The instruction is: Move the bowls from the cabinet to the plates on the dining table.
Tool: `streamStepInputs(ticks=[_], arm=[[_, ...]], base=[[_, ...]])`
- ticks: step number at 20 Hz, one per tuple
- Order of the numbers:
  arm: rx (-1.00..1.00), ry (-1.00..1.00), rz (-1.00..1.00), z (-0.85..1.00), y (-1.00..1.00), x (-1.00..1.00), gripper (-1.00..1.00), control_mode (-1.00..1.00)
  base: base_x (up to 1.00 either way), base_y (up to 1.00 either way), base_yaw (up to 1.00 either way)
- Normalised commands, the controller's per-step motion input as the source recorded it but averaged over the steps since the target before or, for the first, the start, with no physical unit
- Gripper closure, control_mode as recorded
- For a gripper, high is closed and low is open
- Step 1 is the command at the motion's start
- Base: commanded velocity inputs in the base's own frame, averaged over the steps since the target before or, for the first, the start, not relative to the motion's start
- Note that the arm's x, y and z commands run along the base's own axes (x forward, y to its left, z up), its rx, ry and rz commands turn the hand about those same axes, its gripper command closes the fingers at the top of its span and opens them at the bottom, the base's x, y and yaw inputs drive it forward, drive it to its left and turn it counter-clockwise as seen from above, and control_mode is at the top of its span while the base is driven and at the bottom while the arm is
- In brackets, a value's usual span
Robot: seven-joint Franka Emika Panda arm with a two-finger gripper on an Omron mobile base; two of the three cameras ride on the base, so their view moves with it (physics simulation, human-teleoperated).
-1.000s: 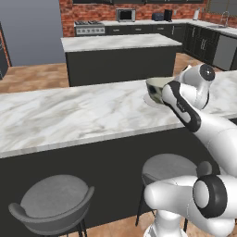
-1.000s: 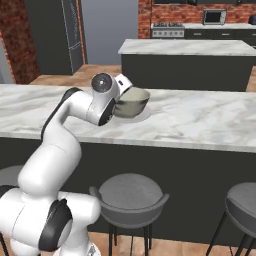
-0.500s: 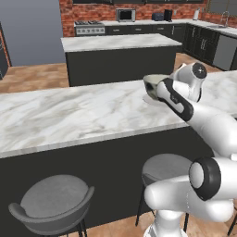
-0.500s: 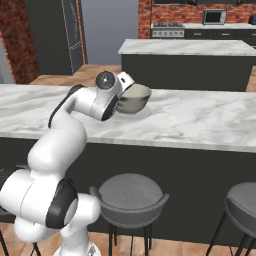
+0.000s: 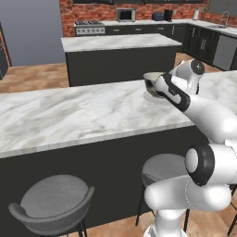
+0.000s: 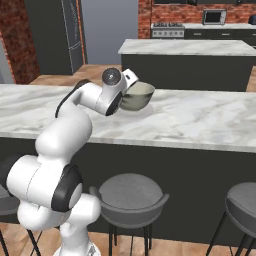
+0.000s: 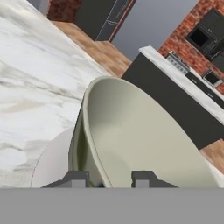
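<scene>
A grey-green bowl with a cream rim hangs tilted just above a pale plate on the marble dining table. My gripper is shut on the bowl's near rim, one finger inside and one outside. In the hand view the bowl is close up, and the plate shows below and to its left on the table. Whether the bowl touches the plate I cannot tell. The cabinet is out of view.
A second dark island with a marble top stands behind the table. Grey stools stand along the table's near side, close to my base. A range and microwave line the brick back wall.
The arm has stretched further out over the table and the hand has turned. The bowl, still held, has shifted only slightly, staying over the plate.
</scene>
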Motion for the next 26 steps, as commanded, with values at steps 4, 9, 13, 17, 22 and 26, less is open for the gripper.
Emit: streamStepInputs(ticks=[4, 9, 13, 17, 22, 26], arm=[[0.00, 0.00, 0.00, 0.00, 0.00, -0.02, 1.00, -1.00], [0.00, 0.00, 0.00, -0.04, 0.00, 0.00, 1.00, -1.00], [0.00, 0.00, 0.00, -0.03, 0.00, 0.00, -1.00, -1.00], [0.00, 0.00, 0.00, 0.00, 0.00, 0.00, -1.00, -1.00], [-0.02, -0.08, 0.00, 0.20, 0.07, -0.19, -1.00, -1.00], [-0.13, -0.20, 0.00, 0.63, 0.08, -0.33, -1.00, -1.00]], base=[[0.00, 0.00, 0.00], [0.00, 0.00, 0.00], [0.00, 0.00, 0.00], [0.00, 0.00, 0.00], [0.00, 0.00, 0.00], [0.00, 0.00, 0.00]])
